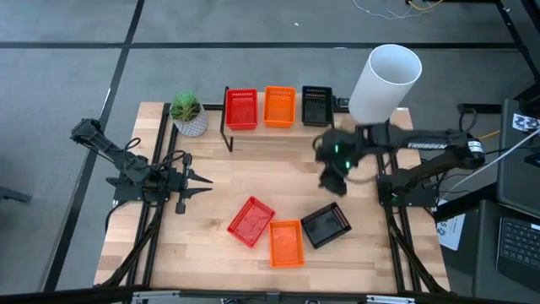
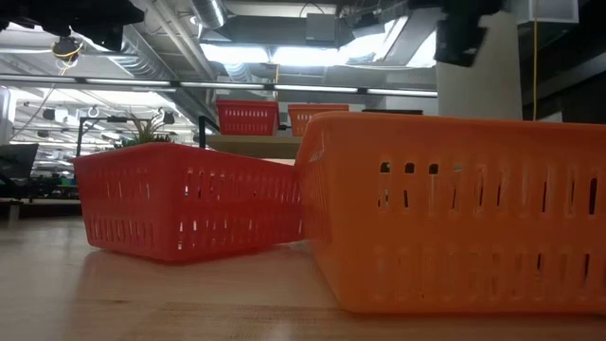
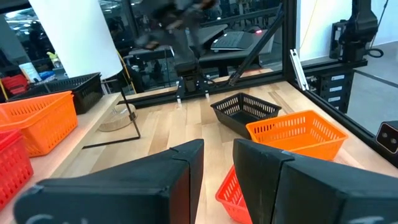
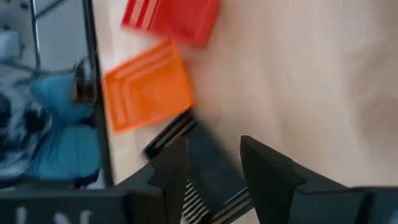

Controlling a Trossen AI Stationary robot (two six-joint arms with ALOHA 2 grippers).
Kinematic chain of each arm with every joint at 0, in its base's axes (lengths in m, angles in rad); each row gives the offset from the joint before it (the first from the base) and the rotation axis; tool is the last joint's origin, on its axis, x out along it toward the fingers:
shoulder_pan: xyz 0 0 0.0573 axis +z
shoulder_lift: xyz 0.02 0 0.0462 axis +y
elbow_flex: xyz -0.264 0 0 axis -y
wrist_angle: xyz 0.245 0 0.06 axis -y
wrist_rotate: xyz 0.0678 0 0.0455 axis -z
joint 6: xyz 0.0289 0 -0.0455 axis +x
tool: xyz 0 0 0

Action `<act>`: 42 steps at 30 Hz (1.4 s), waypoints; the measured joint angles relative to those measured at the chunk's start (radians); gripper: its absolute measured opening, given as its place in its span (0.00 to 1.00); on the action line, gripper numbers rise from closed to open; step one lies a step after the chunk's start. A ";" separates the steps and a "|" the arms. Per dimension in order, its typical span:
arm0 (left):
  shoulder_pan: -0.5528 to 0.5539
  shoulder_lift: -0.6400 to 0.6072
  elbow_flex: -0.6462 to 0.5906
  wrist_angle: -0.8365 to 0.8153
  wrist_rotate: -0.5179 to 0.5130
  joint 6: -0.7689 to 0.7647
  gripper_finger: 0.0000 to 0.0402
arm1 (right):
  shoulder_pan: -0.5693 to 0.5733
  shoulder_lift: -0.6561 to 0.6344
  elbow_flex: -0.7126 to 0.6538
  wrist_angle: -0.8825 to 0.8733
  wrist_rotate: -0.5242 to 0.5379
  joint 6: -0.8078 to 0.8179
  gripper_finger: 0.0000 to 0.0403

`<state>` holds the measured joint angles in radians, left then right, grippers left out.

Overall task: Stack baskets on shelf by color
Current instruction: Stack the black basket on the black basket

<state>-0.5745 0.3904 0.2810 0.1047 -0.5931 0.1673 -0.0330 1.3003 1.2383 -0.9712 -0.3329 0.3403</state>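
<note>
Three baskets lie on the table near its front edge: a red basket [image 1: 251, 221], an orange basket [image 1: 286, 242] and a black basket [image 1: 326, 225], close together on their bottoms. A red [image 1: 241, 108], an orange [image 1: 280, 106] and a black basket [image 1: 317, 105] stand in a row on the shelf [image 1: 228, 133] at the far edge. My right gripper [image 1: 332, 182] hangs open above the table, between the shelf and the black basket [image 4: 211, 171], fingers pointing down. My left gripper [image 1: 201, 179] waits open at the table's left, pointing right.
A potted green plant [image 1: 187, 114] stands left of the shelf. A tall white cylinder [image 1: 384, 80] rises at the shelf's right end. Bare wood [image 1: 253, 173] lies between the shelf and the three loose baskets. The low view is filled by the red [image 2: 189, 199] and orange basket [image 2: 454, 208].
</note>
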 joint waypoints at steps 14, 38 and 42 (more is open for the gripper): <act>0.000 0.000 0.000 0.000 0.000 -0.004 0.20 | 0.569 0.006 -0.334 0.419 0.401 0.863 0.36; 0.000 0.000 0.000 0.000 0.000 -0.010 0.20 | 0.311 0.194 -0.417 0.340 0.729 0.255 0.29; 0.000 0.000 0.000 0.000 0.000 -0.009 0.20 | 0.251 0.194 -0.399 0.445 0.729 0.151 0.29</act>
<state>-0.5743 0.3908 0.2810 0.1047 -0.5930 0.1581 0.2179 1.4944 0.8388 -0.5267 0.3961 0.4915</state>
